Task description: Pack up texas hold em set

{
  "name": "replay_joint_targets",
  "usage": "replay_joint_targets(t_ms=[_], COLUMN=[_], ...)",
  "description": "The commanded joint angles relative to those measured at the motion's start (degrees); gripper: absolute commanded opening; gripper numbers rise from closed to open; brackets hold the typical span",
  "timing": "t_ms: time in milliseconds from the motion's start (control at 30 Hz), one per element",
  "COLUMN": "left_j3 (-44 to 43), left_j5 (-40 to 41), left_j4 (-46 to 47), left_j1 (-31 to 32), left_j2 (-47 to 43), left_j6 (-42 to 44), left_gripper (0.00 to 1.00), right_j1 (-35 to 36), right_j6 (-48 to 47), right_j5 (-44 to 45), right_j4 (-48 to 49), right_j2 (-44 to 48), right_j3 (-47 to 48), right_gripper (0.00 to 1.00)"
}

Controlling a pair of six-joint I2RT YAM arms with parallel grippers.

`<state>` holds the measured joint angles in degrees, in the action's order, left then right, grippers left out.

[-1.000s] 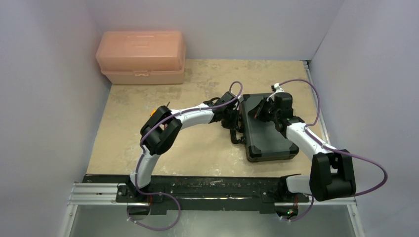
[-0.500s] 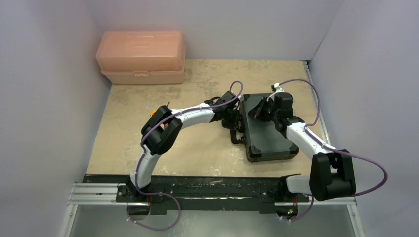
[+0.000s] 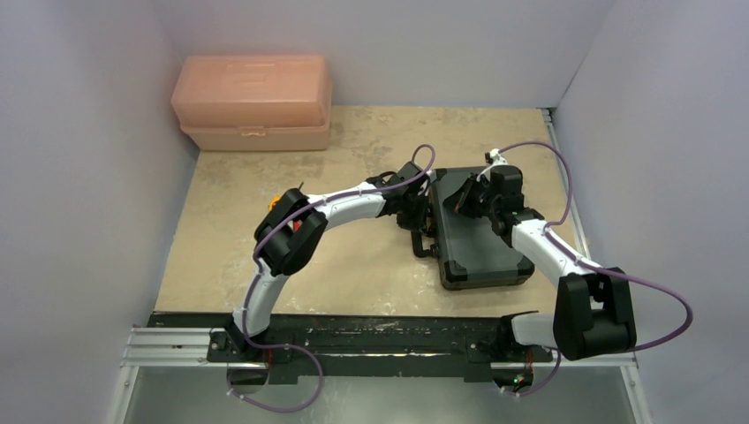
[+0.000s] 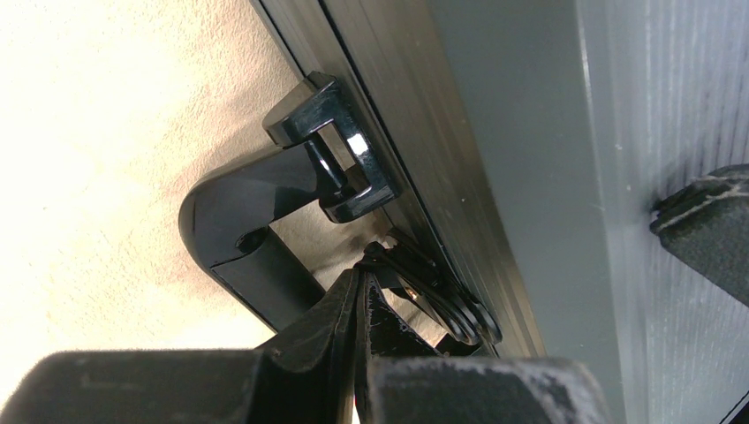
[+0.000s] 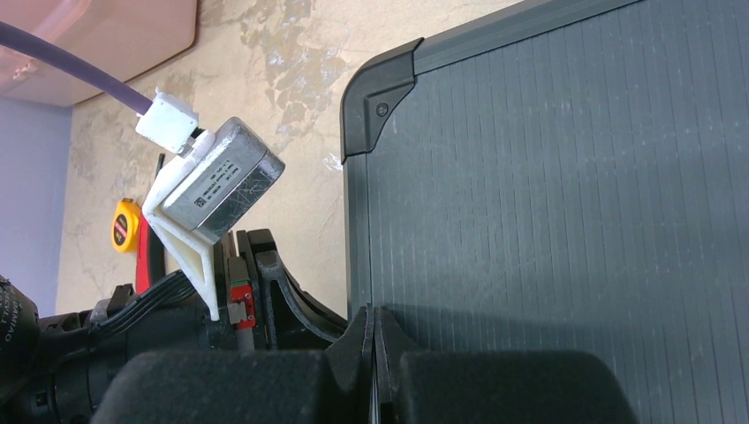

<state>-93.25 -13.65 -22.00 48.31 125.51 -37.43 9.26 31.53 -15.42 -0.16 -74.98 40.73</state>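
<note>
The texas hold em set shows only as its black hard case (image 3: 481, 238), lying flat with the lid down; chips, cards and dice are hidden. My left gripper (image 3: 422, 221) is at the case's left side. In the left wrist view its jaws (image 4: 360, 274) are shut, tips against the metal latch (image 4: 459, 314) below the glossy handle (image 4: 256, 212). My right gripper (image 3: 461, 201) is over the lid's far left part. The right wrist view shows it (image 5: 374, 311) shut, tips down at the ribbed lid (image 5: 548, 177) near its left edge.
A peach plastic toolbox (image 3: 253, 102) stands closed at the back left. A yellow tape measure (image 5: 124, 226) and a red screwdriver lie left of the case, partly under my left arm (image 3: 291, 230). Grey walls close in both sides.
The left arm's elbow has shifted slightly. Both grippers stay shut in the same places on the case.
</note>
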Motion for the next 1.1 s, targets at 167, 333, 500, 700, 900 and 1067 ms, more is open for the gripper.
replay_joint_targets(t_ms=[167, 333, 500, 700, 900, 1067], left_j3=[2.3, 3.8, 6.1, 9.0, 11.4, 13.8], left_j5=[2.3, 4.1, 5.1, 6.5, 7.7, 9.0], left_j4=[9.6, 8.2, 8.2, 8.6, 8.6, 8.5], left_j1=[2.7, 2.4, 1.8, 1.2, 0.7, 0.5], left_j2=[0.0, -3.5, -7.1, -11.6, -16.0, -19.8], left_j6=[1.4, 3.0, 3.3, 3.4, 3.8, 4.3], left_gripper=[0.0, 0.0, 0.0, 0.0, 0.06, 0.12], right_j1=[0.0, 0.0, 0.0, 0.0, 0.0, 0.0], right_j6=[-2.1, -2.1, -2.4, -1.9, -1.9, -1.7], right_j5=[5.1, 5.7, 6.7, 6.4, 6.3, 5.9], right_j4=[-14.9, -16.4, -18.0, -19.0, -20.0, -20.4], right_j2=[-1.0, 0.7, 2.2, 3.9, 6.2, 8.9], right_j3=[-2.5, -0.9, 0.5, 1.8, 3.8, 5.5], right_gripper=[0.0, 0.01, 0.02, 0.04, 0.09, 0.14])
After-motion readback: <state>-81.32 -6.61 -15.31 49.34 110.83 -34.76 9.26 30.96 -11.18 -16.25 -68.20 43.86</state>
